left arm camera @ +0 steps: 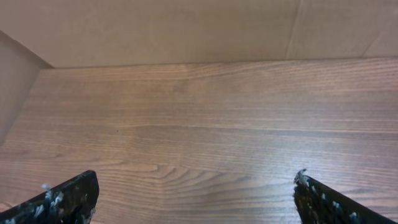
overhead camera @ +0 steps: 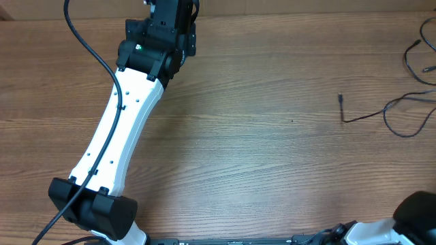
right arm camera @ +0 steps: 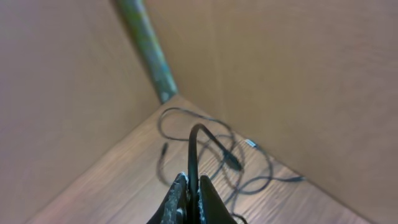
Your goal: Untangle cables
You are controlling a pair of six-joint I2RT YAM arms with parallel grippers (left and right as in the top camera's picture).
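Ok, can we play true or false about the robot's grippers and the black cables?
1. The left gripper is open above the brown wooden table and holds nothing. True.
2. The right gripper is open too. False: it is shut on a thin black cable.
3. Loose cable loops lie on the table beyond the right gripper. True.
4. The loose cable loops lie right under the left gripper. False: in the overhead view they lie by the table's right edge, far from it.

no legible text, seemingly
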